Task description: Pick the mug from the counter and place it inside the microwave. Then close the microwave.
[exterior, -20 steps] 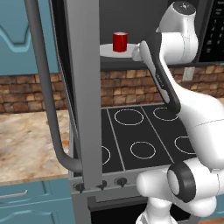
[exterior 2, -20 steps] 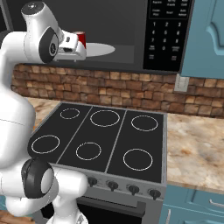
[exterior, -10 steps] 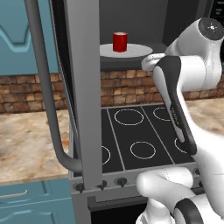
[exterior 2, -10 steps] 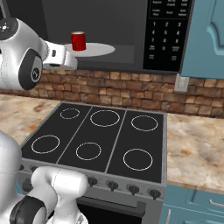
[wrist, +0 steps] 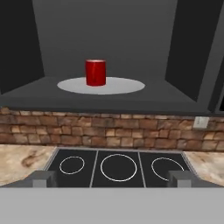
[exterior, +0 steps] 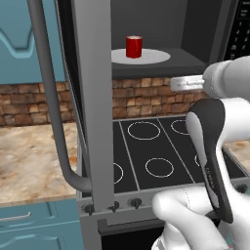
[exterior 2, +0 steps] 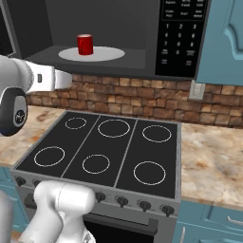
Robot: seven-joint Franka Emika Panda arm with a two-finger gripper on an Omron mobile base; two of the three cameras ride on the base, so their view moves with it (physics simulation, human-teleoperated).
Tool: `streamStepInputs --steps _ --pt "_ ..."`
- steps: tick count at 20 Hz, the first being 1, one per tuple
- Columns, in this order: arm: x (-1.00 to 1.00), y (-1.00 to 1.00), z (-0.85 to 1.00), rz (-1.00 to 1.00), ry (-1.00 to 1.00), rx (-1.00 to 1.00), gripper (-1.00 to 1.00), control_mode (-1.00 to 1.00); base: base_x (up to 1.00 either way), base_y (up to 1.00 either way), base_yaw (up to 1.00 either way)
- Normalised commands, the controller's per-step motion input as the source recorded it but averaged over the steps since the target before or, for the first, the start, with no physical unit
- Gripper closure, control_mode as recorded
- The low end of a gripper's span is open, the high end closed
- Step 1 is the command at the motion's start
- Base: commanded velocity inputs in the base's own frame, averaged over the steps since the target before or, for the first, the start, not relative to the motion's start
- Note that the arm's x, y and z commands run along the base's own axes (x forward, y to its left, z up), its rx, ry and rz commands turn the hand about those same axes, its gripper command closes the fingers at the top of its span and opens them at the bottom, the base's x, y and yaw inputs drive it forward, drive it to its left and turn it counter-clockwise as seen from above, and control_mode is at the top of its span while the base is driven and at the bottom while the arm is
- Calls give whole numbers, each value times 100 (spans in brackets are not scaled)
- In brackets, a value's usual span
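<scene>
Inside the microwave [exterior 2: 142, 42] the mug [exterior 2: 85, 44] stands upright on the white round plate [exterior 2: 107, 54], toward that plate's left half as the right base view has it, with nothing touching it. Seen from the hand view, the mug [wrist: 95, 72] sits a little left of the middle of the plate [wrist: 122, 85], deep in the dark cavity, and no handle can be made out on it from here. The microwave's grey door [exterior: 93, 97] hangs wide open, swung out to the left of the cavity, and its long curved bar handle [exterior: 51, 102] runs down the door's outer face. Below the microwave lies the black stovetop [exterior 2: 102, 152] with its white rings, backed by a brick wall [exterior 2: 137, 97]; the counter [exterior 2: 213, 161] flanks the stovetop on both sides. The gripper [wrist: 112, 179] is spread wide with nothing between its fingertips [wrist: 41, 179], held outside the microwave, in front of the cavity and lower than its floor, well apart from the mug. To the right of the cavity sits the black keypad [exterior 2: 182, 38].
</scene>
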Motion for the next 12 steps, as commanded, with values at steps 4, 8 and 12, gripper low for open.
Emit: streamStepInputs --steps 4,8,12 --pt "-78 -1 41 0 0 0 -100 -100 0 0 0" --pt "-95 0 28 0 -1 0 -100 -100 0 0 0" --pt "-100 0 2 0 -15 0 -100 -100 0 0 0"
